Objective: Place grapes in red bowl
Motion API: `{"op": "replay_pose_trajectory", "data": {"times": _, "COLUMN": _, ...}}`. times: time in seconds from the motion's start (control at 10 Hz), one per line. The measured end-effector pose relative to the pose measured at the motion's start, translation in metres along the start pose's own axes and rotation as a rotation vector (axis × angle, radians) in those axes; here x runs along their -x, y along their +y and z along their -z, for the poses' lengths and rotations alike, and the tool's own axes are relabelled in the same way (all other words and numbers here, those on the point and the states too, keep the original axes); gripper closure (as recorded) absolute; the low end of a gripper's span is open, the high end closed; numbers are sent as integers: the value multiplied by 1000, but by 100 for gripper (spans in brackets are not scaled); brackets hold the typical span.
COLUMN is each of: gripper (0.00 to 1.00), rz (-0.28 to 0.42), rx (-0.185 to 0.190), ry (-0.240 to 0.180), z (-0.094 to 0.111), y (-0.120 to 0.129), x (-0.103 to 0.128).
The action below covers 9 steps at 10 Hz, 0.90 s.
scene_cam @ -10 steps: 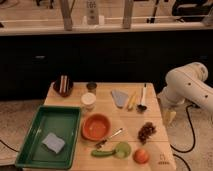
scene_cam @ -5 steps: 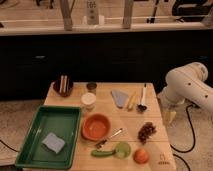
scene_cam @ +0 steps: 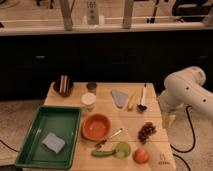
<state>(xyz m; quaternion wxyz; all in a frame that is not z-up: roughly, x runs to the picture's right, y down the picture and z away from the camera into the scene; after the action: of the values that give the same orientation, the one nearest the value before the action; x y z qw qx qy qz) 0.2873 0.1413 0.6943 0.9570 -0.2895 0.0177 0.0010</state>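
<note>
Camera view: a light wooden counter (scene_cam: pixel 150 90) stands in front of a dark wall. The grapes (scene_cam: pixel 146 131), a small dark bumpy cluster, lie on the bare wood close to the counter's right edge as the camera sees it, a little nearer the front edge than the back. Nothing touches them.

The red bowl (scene_cam: pixel 96 126) sits upright near the middle of the counter, well apart from the grapes. A slim utensil (scene_cam: pixel 111 137) lies on the wood between them. A white cup (scene_cam: pixel 88 101) stands just behind the bowl. A green tray (scene_cam: pixel 32 131) fills the front left corner, with a blue sponge (scene_cam: pixel 53 142) in it.

Along the front edge lie a long green vegetable (scene_cam: pixel 101 153), a green apple (scene_cam: pixel 122 149) and an orange fruit (scene_cam: pixel 141 156), the last just in front of the grapes. Towards the back edge are a dark brown bowl (scene_cam: pixel 63 87), a small dark cup (scene_cam: pixel 91 86), a grey-blue cloth (scene_cam: pixel 119 97), a yellow banana-like thing (scene_cam: pixel 132 101) and a dark spoon (scene_cam: pixel 142 100).

The white arm (scene_cam: pixel 187 92) bends outside the counter's right edge. Its pincer (scene_cam: pixel 168 119) hangs high just beside that edge, near the grapes but apart from them, released and holding nothing.
</note>
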Motion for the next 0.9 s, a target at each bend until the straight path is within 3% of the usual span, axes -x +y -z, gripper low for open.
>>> {"op": "replay_pose_trajectory", "data": {"times": 0.2, "gripper": 20, "rz": 35, "rx": 10, "ry": 2, "z": -18, "y": 10, "x": 4}}
{"op": "replay_pose_trajectory", "data": {"times": 0.9, "gripper": 20, "rz": 169, "rx": 35, "ry": -4, "z": -46, "y": 26, "x": 15}}
